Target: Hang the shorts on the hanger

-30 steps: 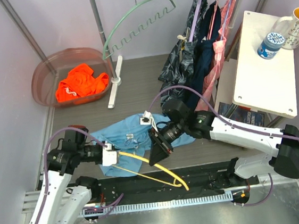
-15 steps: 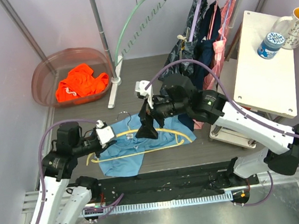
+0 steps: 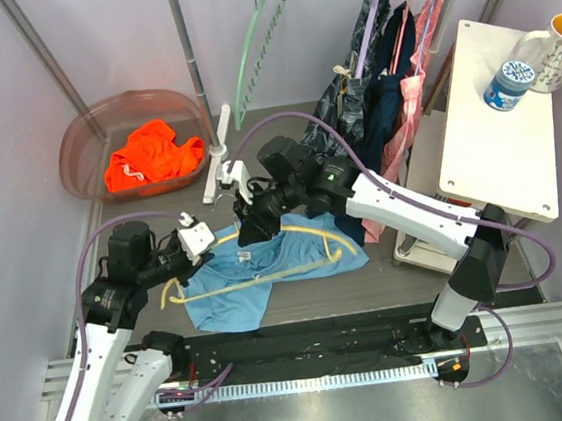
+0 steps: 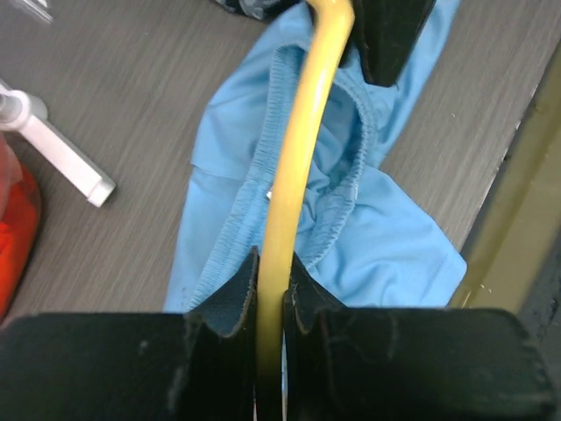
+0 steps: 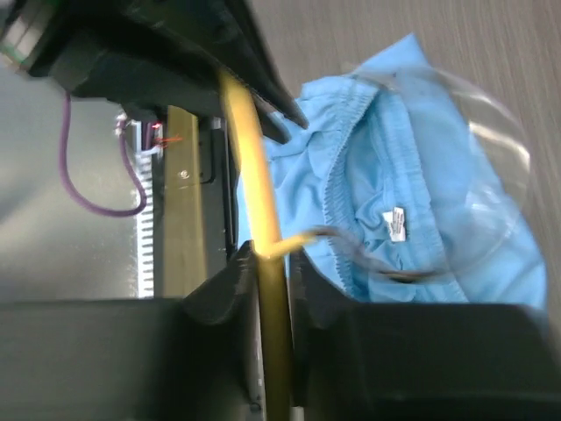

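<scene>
Only an unreadable white tag (image 5: 394,224) on shorts (image 5: 368,149) beneath hanger (image 5: 252,175)

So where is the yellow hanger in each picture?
Top view: the hanger lies low in the middle, across the shorts.
Left wrist view: the hanger runs up the middle from bottom to top, over the shorts.
Right wrist view: the hanger runs up left of the middle, with the shorts to its right.
Shared landmark: the blue shorts.
</scene>
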Controlling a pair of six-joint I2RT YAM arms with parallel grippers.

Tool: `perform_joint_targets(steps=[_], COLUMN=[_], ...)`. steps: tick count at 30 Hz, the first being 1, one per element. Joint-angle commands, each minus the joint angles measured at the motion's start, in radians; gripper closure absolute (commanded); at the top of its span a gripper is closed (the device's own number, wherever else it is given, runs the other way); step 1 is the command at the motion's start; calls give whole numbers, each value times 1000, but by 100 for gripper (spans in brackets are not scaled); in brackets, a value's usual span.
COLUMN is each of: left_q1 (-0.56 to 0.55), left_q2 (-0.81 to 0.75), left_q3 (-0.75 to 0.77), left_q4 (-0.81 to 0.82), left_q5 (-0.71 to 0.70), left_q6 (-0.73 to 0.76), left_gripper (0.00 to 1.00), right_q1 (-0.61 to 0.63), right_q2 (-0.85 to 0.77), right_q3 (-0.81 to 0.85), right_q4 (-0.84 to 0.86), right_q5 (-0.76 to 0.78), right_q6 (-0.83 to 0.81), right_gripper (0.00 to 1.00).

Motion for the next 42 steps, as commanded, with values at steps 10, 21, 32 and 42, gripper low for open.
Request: perform_joint_targets(steps=[10, 21, 32, 42], left_q1=[-1, 5, -67, -96], left_q2=[78, 312, 329, 284], left_q3=[151, 279, 215, 152], left_q4=[-107, -223, -49, -26], left_q5=[-164, 46, 200, 121], left_q6=[-215, -213, -248, -127], left_gripper=[4, 13, 14, 100], right_q1=[-132, -134, -91, -88], right_q2=[-194, -501, -494, -502], right_q3=[-63, -361, -380, -302], right_q4=[12, 164, 247, 114], right_q5=[74, 146, 82, -32], right_q6=[-233, -551, -522, -288], right_gripper=[99, 99, 99, 70])
